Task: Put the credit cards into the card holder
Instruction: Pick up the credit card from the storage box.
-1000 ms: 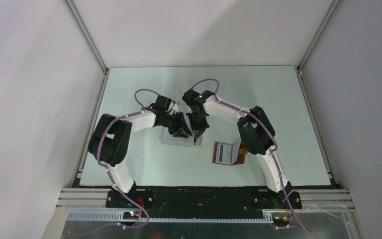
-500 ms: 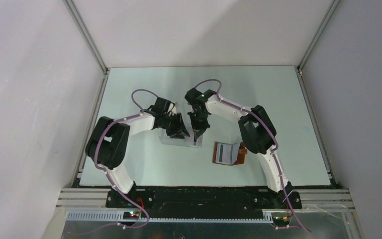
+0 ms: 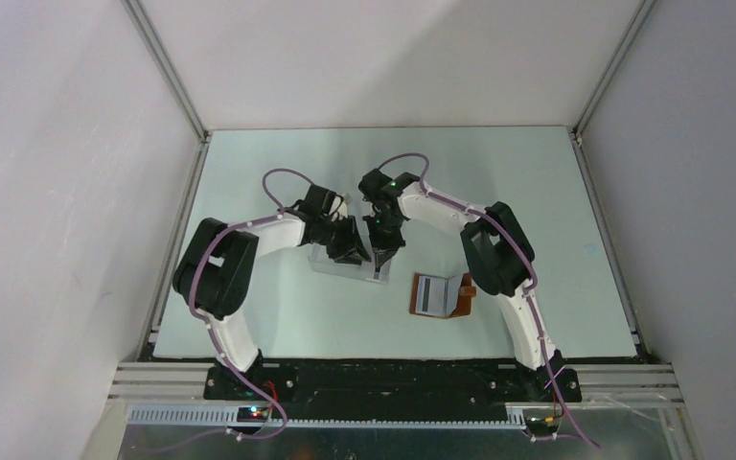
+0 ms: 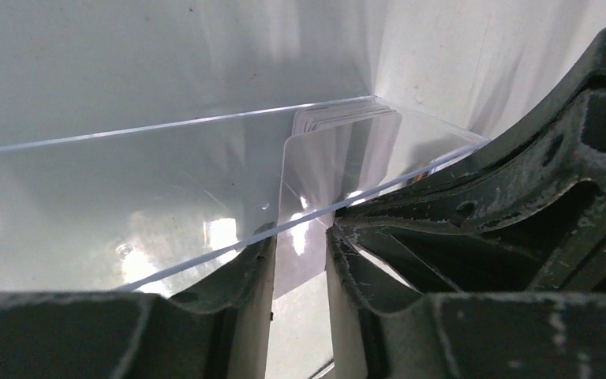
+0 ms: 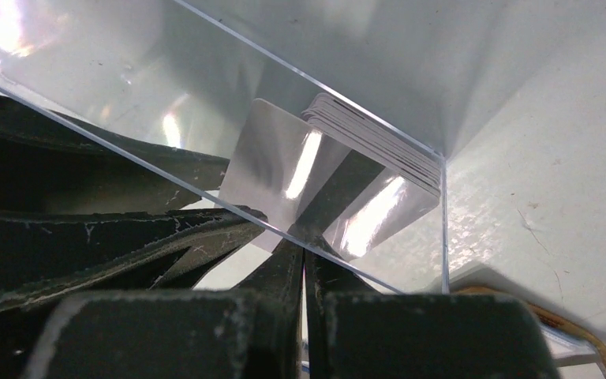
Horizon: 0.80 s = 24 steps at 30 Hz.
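left gripper (image 4: 300, 245) jaws part-open astride a credit card (image 4: 339, 170), grip unclear | right gripper (image 5: 305, 260) clenched at clear tray (image 3: 326, 264)

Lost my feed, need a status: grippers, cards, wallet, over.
Left gripper open, right gripper shut, both at clear box. Credit cards inside it. Card holder open, apart.

Pale green table (image 3: 268, 321). Left gripper (image 3: 352, 255) and right gripper (image 3: 382, 259) are both down at a clear shallow tray (image 3: 319, 262) mid-table, tips near each other; jaw gaps unreadable from above. Card holder (image 3: 438, 294) lies open near the tray's right end, brown, pale pocket up, one corner hidden by the right arm (image 3: 494, 254).
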### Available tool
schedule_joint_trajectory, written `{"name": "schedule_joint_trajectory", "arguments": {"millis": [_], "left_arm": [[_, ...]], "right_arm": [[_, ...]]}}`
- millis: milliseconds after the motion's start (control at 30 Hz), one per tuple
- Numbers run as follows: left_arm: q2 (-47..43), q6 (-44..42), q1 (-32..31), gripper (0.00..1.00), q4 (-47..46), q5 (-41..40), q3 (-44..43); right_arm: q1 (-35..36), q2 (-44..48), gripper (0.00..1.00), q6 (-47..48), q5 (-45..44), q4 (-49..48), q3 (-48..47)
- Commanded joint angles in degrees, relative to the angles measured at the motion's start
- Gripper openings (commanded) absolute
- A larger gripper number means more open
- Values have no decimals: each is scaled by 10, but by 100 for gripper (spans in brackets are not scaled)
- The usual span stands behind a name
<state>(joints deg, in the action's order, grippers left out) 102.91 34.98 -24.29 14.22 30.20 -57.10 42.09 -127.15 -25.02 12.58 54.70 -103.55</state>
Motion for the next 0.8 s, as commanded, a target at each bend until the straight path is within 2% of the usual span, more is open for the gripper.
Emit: {"name": "schedule_joint_trajectory", "arguments": {"millis": [0,367,500,767], "left_arm": [[10,10,-10,32,1,48,-2],[-51,26,-9,29,-2,88,-24],[-49,28,-9,29,-3,117,-29],[-23,25,-14,29,-3,117,-20]], "right_arm": [[-1,0,0,-3,-5,-15,20],[-3,10,0,-6,19,-28,25],[-6,16,0,-9,28,-34,30],[-12,37,0,-10,24,-31,30]]}}
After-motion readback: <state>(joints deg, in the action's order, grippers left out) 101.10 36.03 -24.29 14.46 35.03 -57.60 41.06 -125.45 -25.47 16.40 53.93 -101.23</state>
